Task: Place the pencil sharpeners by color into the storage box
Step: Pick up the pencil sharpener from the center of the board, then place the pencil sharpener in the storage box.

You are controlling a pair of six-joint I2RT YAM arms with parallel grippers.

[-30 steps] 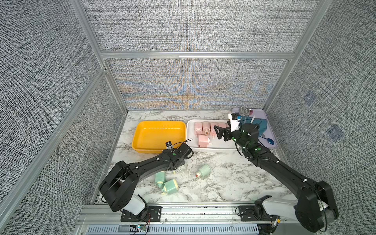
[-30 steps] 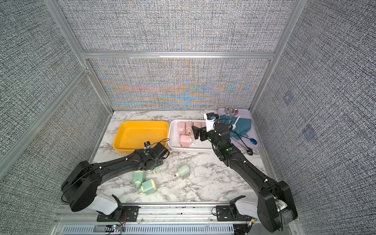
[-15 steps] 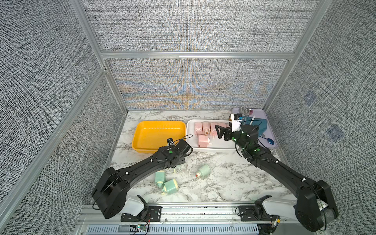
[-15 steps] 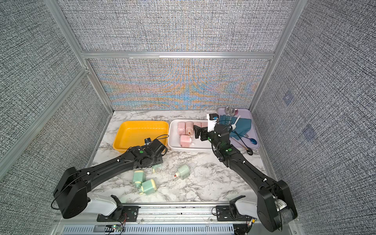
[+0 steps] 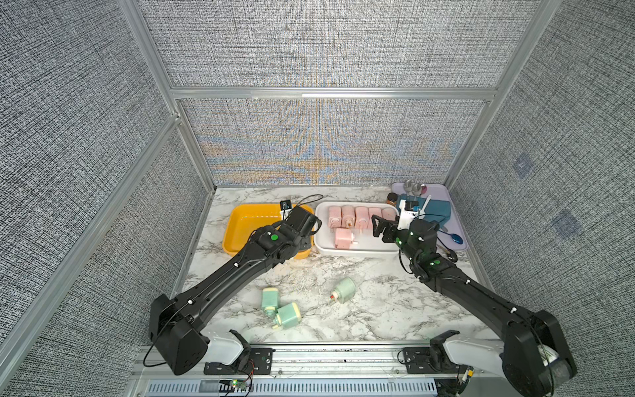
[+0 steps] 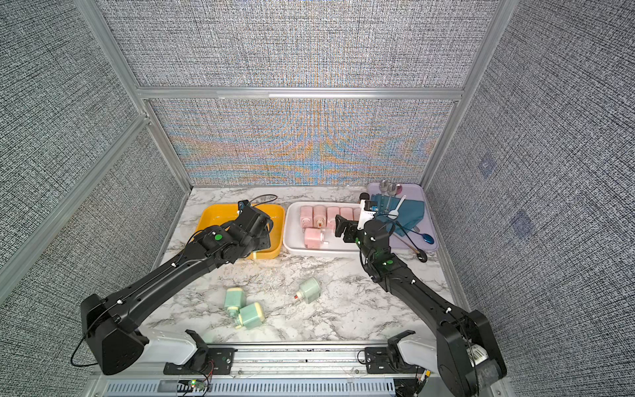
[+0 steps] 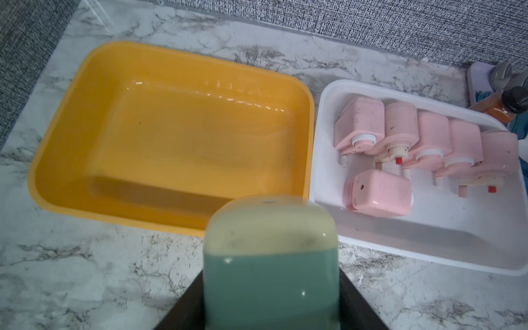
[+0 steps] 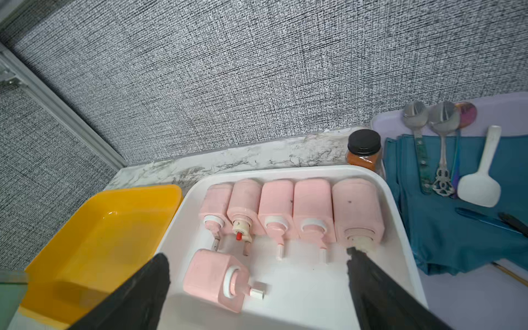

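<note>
My left gripper (image 7: pixel 271 288) is shut on a mint green pencil sharpener (image 7: pixel 271 257), held over the marble just short of the near rim of the yellow storage box (image 7: pixel 171 137). In both top views the left wrist (image 5: pixel 299 221) covers that box's near right corner and hides the held one. Three more green sharpeners (image 5: pixel 269 299) (image 5: pixel 288 315) (image 5: pixel 344 289) lie on the table. Several pink sharpeners (image 8: pixel 277 205) lie in the white storage box (image 5: pixel 357 250), one (image 8: pixel 214 278) lying alone in front of the row. My right gripper (image 8: pixel 257 274) hangs open over it, holding nothing.
A lilac tray (image 5: pixel 457 220) at the back right holds a blue cloth (image 8: pixel 457 228), spoons and a white scoop. An orange spice jar (image 8: pixel 364 150) with a dark lid stands between it and the white box. Fabric walls close in three sides.
My left arm has reached away from the table's front toward the yellow box, carrying the green sharpener. The right arm has hardly moved.
</note>
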